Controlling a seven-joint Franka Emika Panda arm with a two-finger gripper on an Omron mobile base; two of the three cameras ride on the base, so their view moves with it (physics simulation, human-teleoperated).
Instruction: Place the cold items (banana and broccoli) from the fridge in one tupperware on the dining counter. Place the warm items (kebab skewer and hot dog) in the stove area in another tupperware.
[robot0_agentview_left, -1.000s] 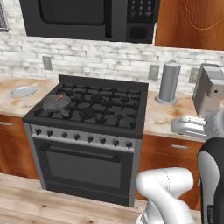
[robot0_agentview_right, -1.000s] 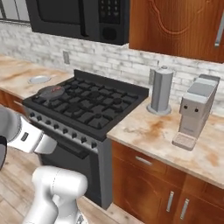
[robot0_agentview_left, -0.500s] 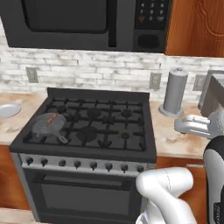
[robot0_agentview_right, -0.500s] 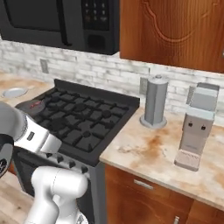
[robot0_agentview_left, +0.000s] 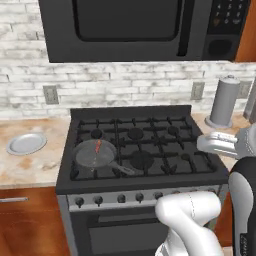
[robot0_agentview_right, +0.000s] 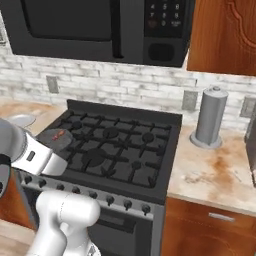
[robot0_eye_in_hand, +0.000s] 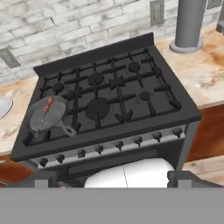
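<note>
Hand view entry: kebab skewer (robot0_eye_in_hand: 48, 104) is lying in a small frying pan (robot0_eye_in_hand: 46, 114) on the front-left burner of the stove (robot0_eye_in_hand: 109, 94), presumably sitting there as a warm item awaiting pickup. Plate (robot0_agentview_left: 26, 143) is resting on the counter (robot0_agentview_left: 30, 160) left of the stove; a grey canister (robot0_agentview_right: 209, 118) is standing to the right. Gripper (robot0_eye_in_hand: 113, 179) is hanging spread wide, holding nothing, well apart from the pan.

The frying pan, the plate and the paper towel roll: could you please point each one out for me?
frying pan (robot0_agentview_left: 93, 153), left base view, on the middle of its bowl.
plate (robot0_agentview_left: 26, 143), left base view, on its flat centre.
paper towel roll (robot0_agentview_right: 210, 116), right base view, on the middle of its upright side.
</note>
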